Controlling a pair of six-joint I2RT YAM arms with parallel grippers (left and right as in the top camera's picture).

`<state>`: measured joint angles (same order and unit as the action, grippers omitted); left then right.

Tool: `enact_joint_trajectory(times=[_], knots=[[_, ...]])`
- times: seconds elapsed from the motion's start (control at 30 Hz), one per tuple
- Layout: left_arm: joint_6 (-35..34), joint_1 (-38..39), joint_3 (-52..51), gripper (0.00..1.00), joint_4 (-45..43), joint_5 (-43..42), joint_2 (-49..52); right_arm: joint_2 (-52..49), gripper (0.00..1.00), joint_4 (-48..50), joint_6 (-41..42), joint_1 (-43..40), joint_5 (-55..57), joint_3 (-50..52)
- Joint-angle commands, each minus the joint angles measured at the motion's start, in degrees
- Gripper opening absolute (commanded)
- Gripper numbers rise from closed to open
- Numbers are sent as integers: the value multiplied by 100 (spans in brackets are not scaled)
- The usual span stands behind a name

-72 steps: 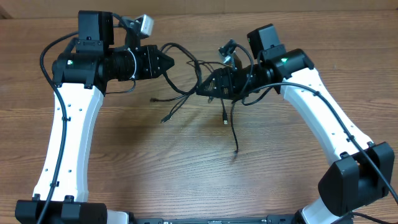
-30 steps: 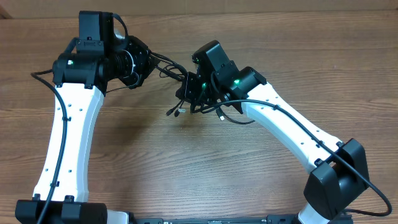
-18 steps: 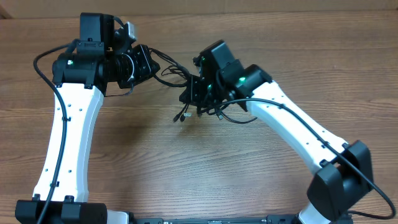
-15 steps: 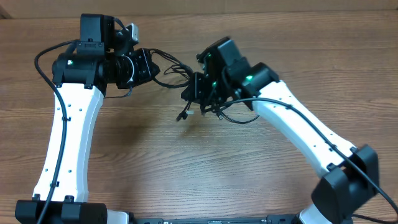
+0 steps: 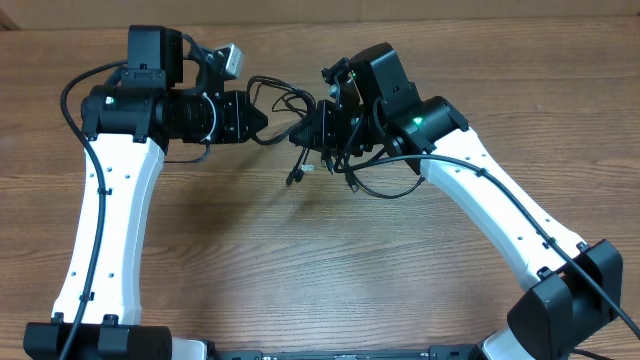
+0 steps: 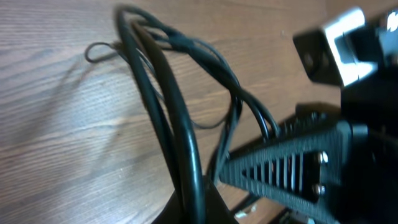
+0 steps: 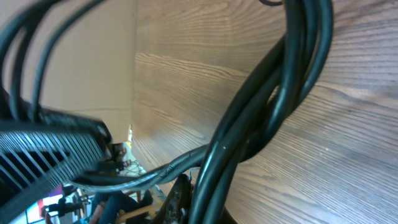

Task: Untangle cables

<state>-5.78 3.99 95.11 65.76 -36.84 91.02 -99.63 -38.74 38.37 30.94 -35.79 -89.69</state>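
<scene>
While both of my arms are reaching in toward the far middle of the bench (image 5: 300,285), I am holding the cables (image 5: 283,98) between them, well above the wood. My left pincer (image 5: 263,122) is pressing fully together on the cables, with its tip pointing to the right. My right pincer (image 5: 304,136) is pressing fully together on the same bundle, with its tip pointing to the left. The two tips are standing near each other but are not touching. The cords are looping up and back between the tips, and a few loose ends (image 5: 296,176) with small plugs are hanging just below my right pincer.

In the left wrist view the cables (image 6: 174,124) are rising from my closed tip as a tight arch of several cords. From my right pincer, one ribbed finger (image 6: 286,165) is showing just beside them. In the right wrist view the cables (image 7: 273,93) are running as one thick twisted bundle across the wood grain.

The far edge of the bench is lying just behind both pincers. A broad stretch of wood is lying on the near side, between my two arms.
</scene>
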Motion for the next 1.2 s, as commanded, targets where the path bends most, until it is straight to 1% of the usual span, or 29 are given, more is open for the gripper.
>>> enact_joint_trajectory(times=[0.0,0.2,0.3,0.37,0.43,0.53,0.6,0.67,0.7,0.8,0.87,0.97,1.07,1.13,1.17], knots=[[540,33,133,4,208,-369,-39,170,4,219,205,-57,-157,-114],[800,144,133,4,389,-372,-39,168,4,437,407,-151,-138,-114],[1143,275,133,4,411,-343,-39,168,4,529,407,-192,-146,-114],[1200,321,133,4,450,225,-39,168,4,527,402,-444,-514,-114],[1003,317,129,4,452,767,-39,168,4,527,358,-691,-1005,-114],[304,302,129,5,387,1602,-39,168,4,525,356,-1178,-1996,-114],[98,302,129,4,341,1814,-39,168,4,527,337,-1311,-2312,-114],[116,319,129,4,299,1720,-39,168,4,525,339,-1379,-2435,-114],[289,330,129,4,293,1550,-39,168,4,531,339,-1381,-2428,-114],[1134,446,127,4,345,940,-39,168,4,704,374,-1355,-2420,-114],[1307,579,127,4,363,914,-39,168,4,911,562,-1338,-2352,-114],[1329,726,127,4,337,911,-39,168,4,1198,1051,-1322,-1878,-114],[1207,831,127,4,282,761,-39,157,4,1360,1556,-1233,-1106,-114],[1091,861,127,4,247,470,-39,155,4,1486,1808,-1137,-575,-111],[1082,879,127,4,240,192,-39,153,4,1530,1928,-1082,-297,-111]])
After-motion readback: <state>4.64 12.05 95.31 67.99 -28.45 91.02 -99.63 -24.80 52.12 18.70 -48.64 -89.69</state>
